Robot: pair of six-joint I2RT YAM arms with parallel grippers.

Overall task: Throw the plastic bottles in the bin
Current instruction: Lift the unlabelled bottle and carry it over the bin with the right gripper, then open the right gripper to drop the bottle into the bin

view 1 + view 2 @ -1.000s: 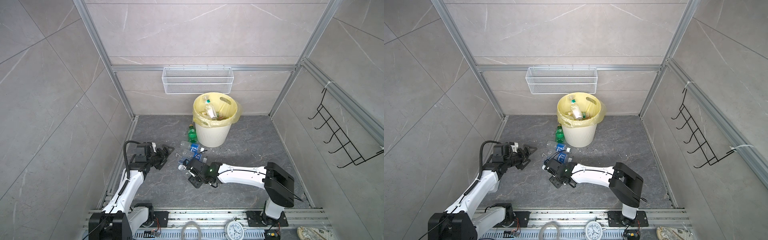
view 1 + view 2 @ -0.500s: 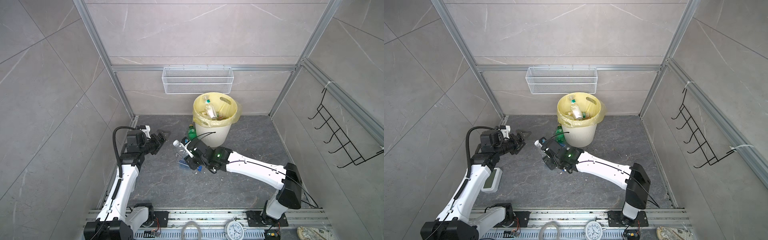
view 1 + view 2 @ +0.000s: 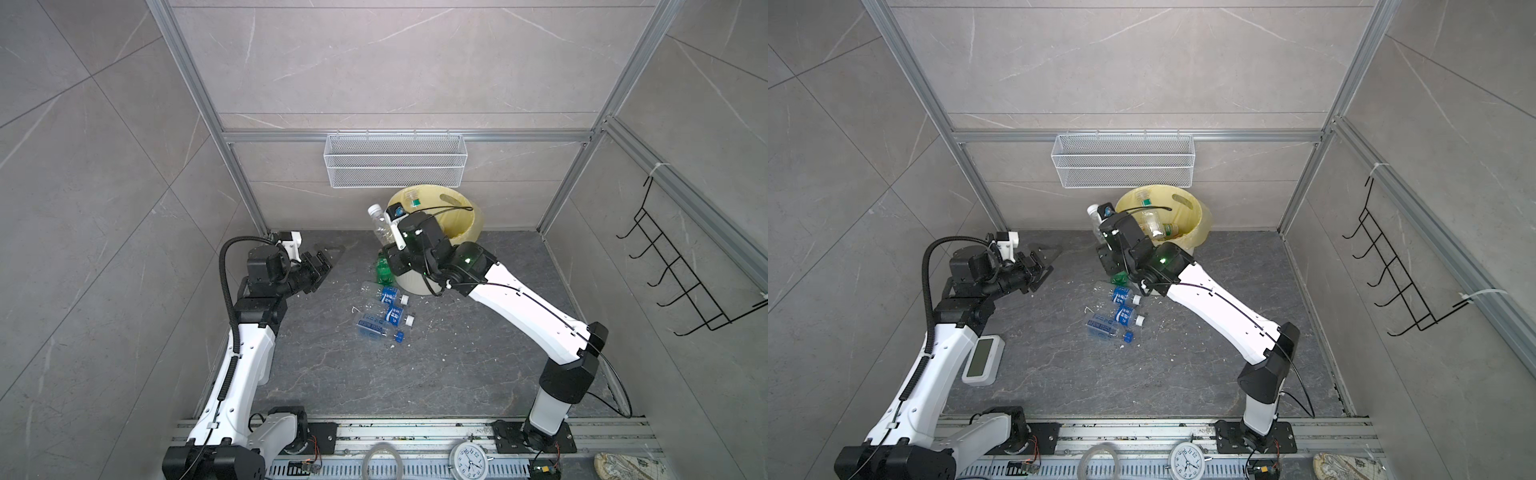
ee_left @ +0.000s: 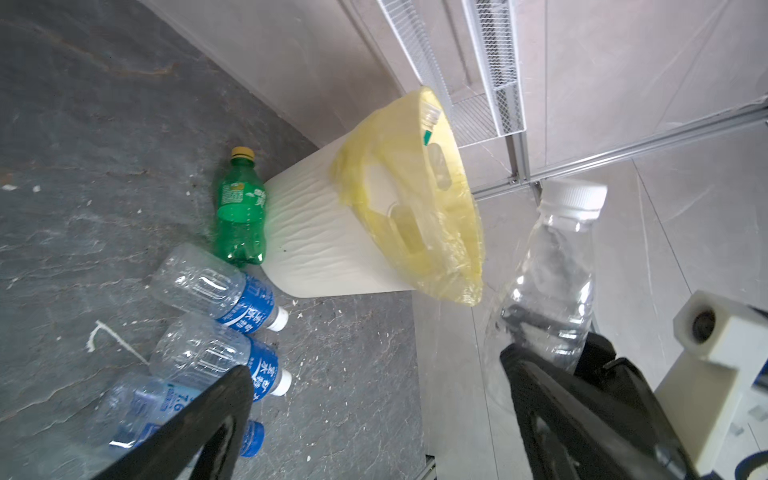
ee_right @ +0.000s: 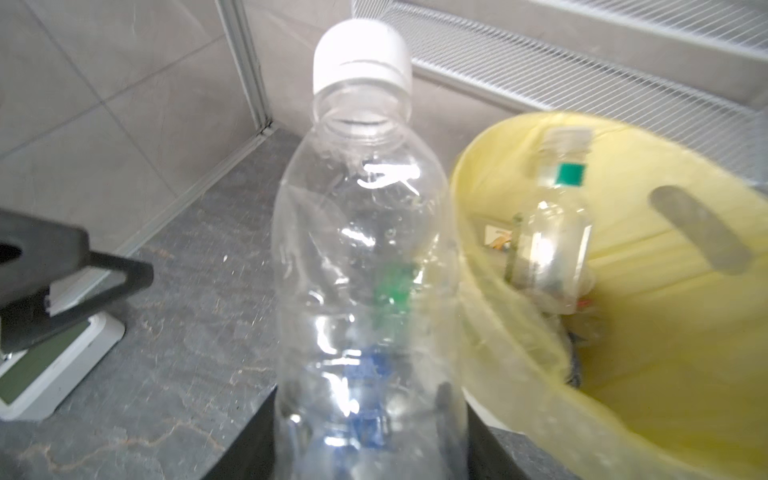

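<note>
In both top views the right claw [image 3: 390, 248] is closed round the lower body of a clear, label-free plastic bottle with a white cap [image 3: 381, 226]. It holds the bottle cap-up and slightly tilted, off the dark grey marbled counter [image 3: 332, 374]. The bottle is just beside the near-left rim of the round cream-white ribbed bin lined with a yellow bag [image 3: 476, 216], outside its opening. The right wrist view shows what those views cannot: black claw fingers on either side of the bottle's base, and a clear bottle with a green-marked label [image 5: 548, 249] inside the bin. A top view shows a white flat device with a greenish screen [image 3: 980, 359] lying by the left arm; the right wrist view shows it too. The left claw [image 3: 333, 261] hangs wide open and empty, well to the left of the bin. Its wrist view looks between its fingers at a green plastic bottle with a yellow cap [image 4: 241, 216] lying against the bin's white wall. Just beside that bottle, three clear bottles with blue labels [image 4: 212, 286] [image 4: 216, 353] [image 4: 141, 407] lie side by side on the counter. Behind the bin hangs a white wire mesh basket [image 3: 395, 166].
</note>
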